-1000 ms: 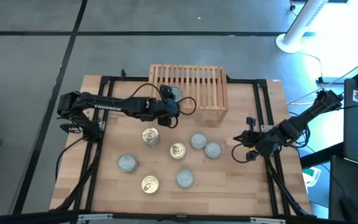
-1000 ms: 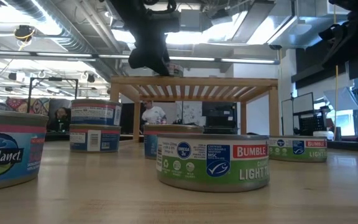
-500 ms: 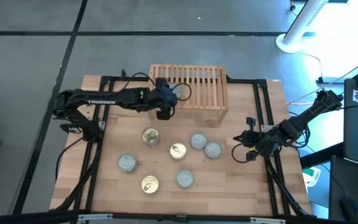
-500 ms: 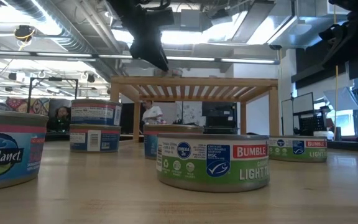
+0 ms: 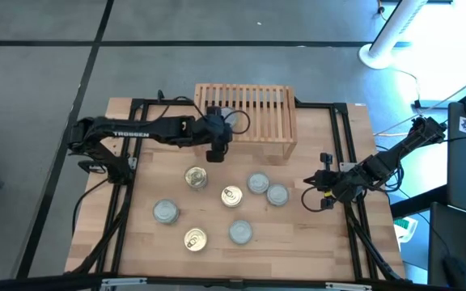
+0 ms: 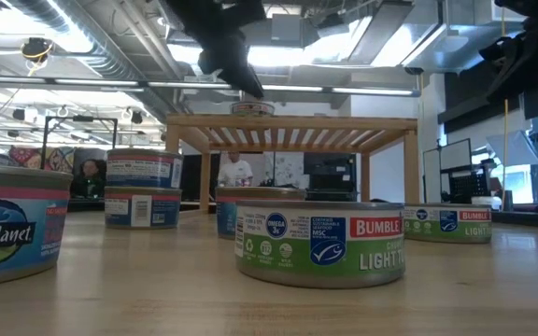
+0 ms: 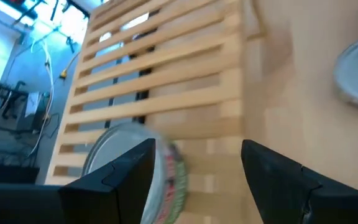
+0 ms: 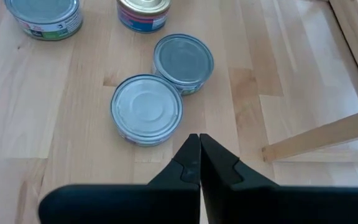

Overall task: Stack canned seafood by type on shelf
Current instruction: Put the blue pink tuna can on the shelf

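Light-wood slatted shelf (image 5: 245, 111) stands at the far middle of the pale wooden table (image 5: 136, 234), and one dull silver-topped round tin (image 7: 132, 171) rests on its slats near the left front edge. The left gripper (image 5: 216, 151) hangs just in front of that edge, above the table; in the left wrist view its two dark fingers (image 7: 120, 177) are spread apart and empty, with the silver-topped tin lying just beyond the left finger, not between the fingers. In the low view this tin (image 6: 252, 109) sits on the shelf top below the dark arm.

More tins lie on the table nearer than the shelf: three gold-topped tins (image 5: 196, 177) and four silver-topped tins (image 5: 165, 212), two of the silver ones touching side by side right of centre (image 5: 267, 189).

The right gripper (image 5: 324, 192) waits near the right table edge, its fingers (image 8: 188, 165) pressed together on nothing, pointing toward the touching silver pair (image 8: 146, 109).
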You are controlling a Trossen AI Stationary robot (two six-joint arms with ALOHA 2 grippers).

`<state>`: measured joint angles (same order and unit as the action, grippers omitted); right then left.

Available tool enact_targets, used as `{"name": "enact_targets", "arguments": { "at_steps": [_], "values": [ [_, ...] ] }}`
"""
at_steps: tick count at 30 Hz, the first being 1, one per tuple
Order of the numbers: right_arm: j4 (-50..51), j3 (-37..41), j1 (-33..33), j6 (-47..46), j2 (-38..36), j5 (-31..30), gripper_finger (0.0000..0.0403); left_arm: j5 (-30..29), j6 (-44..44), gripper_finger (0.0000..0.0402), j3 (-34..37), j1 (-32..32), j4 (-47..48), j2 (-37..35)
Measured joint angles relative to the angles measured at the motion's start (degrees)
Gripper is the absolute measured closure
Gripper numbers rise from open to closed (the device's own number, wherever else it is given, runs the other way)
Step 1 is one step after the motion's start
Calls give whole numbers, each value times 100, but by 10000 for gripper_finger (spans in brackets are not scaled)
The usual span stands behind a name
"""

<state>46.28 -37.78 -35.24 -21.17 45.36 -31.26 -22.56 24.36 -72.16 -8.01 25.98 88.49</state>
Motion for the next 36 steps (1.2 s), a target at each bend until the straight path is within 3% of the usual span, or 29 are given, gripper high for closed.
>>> {"name": "enact_targets", "arguments": {
  "at_steps": [8, 17, 28, 36],
  "values": [
    [0, 0, 0, 0, 0, 2, 402, -1, -28, 164, 0, 559, -9, 8],
    [-534, 2, 0, 58, 0, 386, 397, -1, -732, 164, 0, 1169, -9, 15],
    [-938, 2, 0, 90, 0, 264, 291, 3, -1924, 164, 54, 1729, -6, 102],
    [-943, 2, 0, 103, 45, -63, 270, 386, -2135, 164, 52, 2242, 2, 714]
  ]
}}
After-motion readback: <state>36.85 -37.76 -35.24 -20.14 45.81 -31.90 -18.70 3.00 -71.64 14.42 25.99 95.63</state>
